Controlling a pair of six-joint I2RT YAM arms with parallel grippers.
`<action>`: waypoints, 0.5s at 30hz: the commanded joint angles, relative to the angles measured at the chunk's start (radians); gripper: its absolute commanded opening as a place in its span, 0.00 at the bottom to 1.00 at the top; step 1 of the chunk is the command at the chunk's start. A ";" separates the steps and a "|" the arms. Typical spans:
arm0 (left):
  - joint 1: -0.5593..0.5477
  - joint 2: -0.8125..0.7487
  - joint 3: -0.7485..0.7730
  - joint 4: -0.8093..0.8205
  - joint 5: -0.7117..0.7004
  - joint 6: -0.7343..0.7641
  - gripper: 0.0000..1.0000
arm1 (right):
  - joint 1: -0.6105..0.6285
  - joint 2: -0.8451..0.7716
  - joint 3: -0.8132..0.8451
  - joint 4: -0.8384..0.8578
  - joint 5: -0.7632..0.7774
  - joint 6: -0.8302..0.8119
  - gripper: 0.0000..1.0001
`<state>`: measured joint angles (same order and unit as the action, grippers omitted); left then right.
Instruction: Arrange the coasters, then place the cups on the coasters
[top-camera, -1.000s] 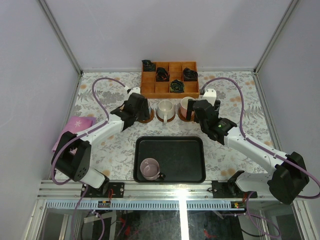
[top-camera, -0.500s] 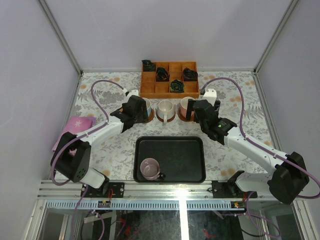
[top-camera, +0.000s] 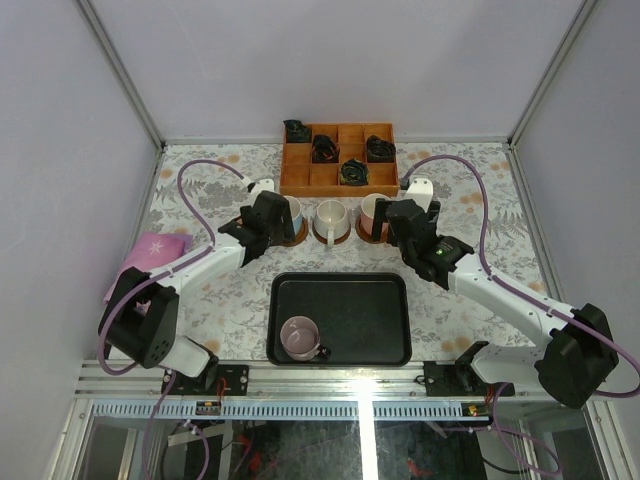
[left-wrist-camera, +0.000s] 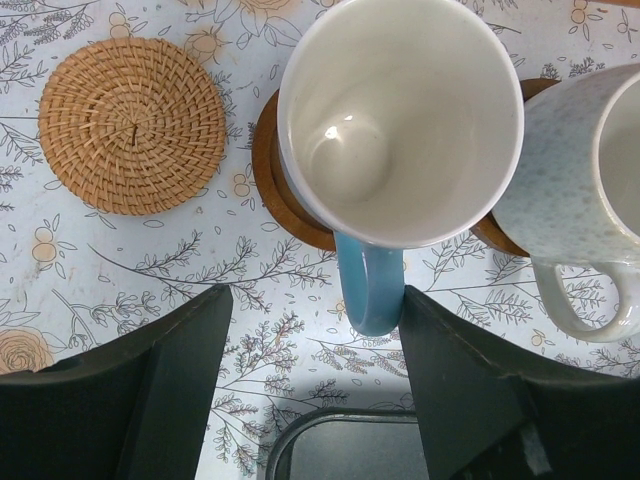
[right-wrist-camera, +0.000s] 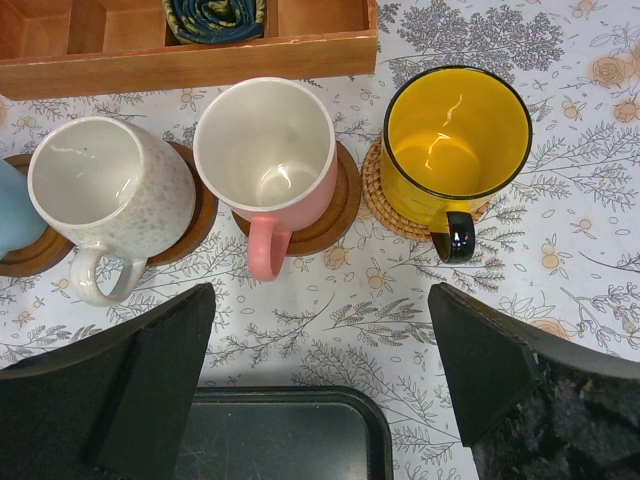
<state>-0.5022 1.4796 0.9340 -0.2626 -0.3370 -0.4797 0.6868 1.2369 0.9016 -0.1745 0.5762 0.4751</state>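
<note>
The light blue cup (left-wrist-camera: 400, 120) stands on a dark brown coaster (left-wrist-camera: 268, 190), its handle (left-wrist-camera: 370, 295) close against my left gripper's right finger. The left gripper (left-wrist-camera: 315, 300) is open around that handle, just left of the cup (top-camera: 291, 211). An empty tan woven coaster (left-wrist-camera: 132, 125) lies to the left. The cream cup (right-wrist-camera: 100, 190) and pink cup (right-wrist-camera: 265, 145) sit on brown coasters, the yellow cup (right-wrist-camera: 455, 135) on a tan one (right-wrist-camera: 375, 195). My right gripper (right-wrist-camera: 320, 300) hangs open and empty in front of them. The mauve cup (top-camera: 298, 337) sits in the tray.
The black tray (top-camera: 370, 300) lies just near the row of cups, its far edge under both grippers. An orange wooden grid box (top-camera: 338, 158) with dark bundles stands behind the cups. A pink cloth (top-camera: 155, 250) lies at the table's left edge.
My left gripper has widened and shifted slightly to the left; the blue cup stays on its coaster. The right arm has not moved.
</note>
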 joint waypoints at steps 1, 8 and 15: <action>0.005 -0.024 -0.014 -0.008 -0.030 -0.014 0.67 | -0.007 -0.008 0.021 0.015 -0.019 0.010 0.95; 0.004 -0.061 -0.026 0.002 0.023 -0.013 0.74 | -0.006 -0.012 0.028 -0.003 -0.074 -0.030 0.95; 0.004 -0.206 -0.074 0.025 0.075 -0.028 0.85 | -0.004 -0.057 0.038 -0.060 -0.380 -0.206 0.90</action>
<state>-0.5022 1.3617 0.8833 -0.2665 -0.2882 -0.4892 0.6861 1.2343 0.9016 -0.2085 0.4248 0.3904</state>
